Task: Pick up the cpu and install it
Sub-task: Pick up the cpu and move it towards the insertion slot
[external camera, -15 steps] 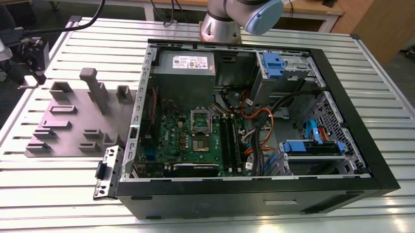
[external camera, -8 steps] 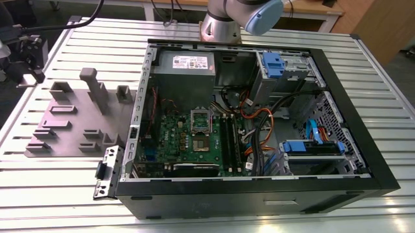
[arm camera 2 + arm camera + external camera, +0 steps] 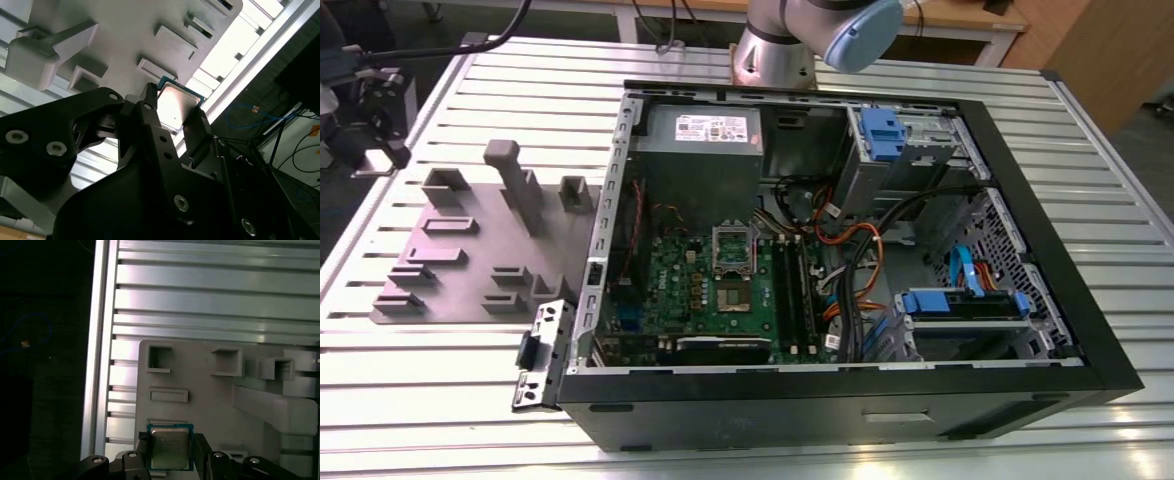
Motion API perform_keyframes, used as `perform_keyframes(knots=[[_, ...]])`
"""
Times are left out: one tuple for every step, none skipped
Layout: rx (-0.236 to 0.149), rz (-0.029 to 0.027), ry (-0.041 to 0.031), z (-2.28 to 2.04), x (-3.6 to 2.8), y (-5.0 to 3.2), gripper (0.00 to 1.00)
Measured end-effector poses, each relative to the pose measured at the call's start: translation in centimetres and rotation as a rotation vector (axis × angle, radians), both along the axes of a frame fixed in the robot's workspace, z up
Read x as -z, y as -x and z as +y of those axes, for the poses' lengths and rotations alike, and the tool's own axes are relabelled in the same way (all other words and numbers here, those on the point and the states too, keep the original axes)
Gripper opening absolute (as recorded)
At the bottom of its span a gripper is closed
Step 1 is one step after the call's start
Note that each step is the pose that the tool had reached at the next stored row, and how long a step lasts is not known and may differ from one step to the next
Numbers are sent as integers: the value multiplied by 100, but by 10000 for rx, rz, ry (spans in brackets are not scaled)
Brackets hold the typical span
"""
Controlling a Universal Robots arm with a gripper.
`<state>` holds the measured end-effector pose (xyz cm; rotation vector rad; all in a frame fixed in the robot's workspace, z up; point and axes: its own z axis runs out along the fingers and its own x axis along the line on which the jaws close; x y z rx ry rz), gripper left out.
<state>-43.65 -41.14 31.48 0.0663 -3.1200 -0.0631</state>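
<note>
The cpu (image 3: 170, 448) is a small square chip with a dull silver top and a pale green rim. It sits between the two black fingers of my gripper (image 3: 170, 446), which press on its opposite edges. In the second wrist view the cpu (image 3: 176, 106) is held in the gripper (image 3: 175, 107) well above the table, by the edge of the grey slotted fixture plate (image 3: 125, 35). In the exterior view the gripper (image 3: 376, 125) hangs at the far left, beside the fixture plate (image 3: 460, 255). The motherboard (image 3: 720, 285) with its shiny socket frame (image 3: 734, 247) lies in the open computer case.
The black computer case (image 3: 854, 400) lies open on the ribbed aluminium table (image 3: 440, 400), with cables, drive bays and a power supply (image 3: 700, 135) inside. Tall grey blocks (image 3: 518, 185) rise from the fixture plate. The table edge (image 3: 92, 365) runs close to the gripper.
</note>
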Motion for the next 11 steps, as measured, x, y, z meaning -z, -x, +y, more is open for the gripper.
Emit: perform_keyframes(knots=[[0,0,0,0,-6,0,45],[0,0,0,0,-12,0,45],[0,0,0,0,-18,0,45],[0,0,-1,0,-23,0,45],[0,-1,-1,0,-29,0,45],[0,-1,-1,0,-35,0,45],[0,0,0,0,-40,0,45],[0,-2,-1,0,-42,0,45],[0,-2,-1,0,-45,0,45],[0,-1,-1,0,-49,0,45],[0,0,0,0,-53,0,45]])
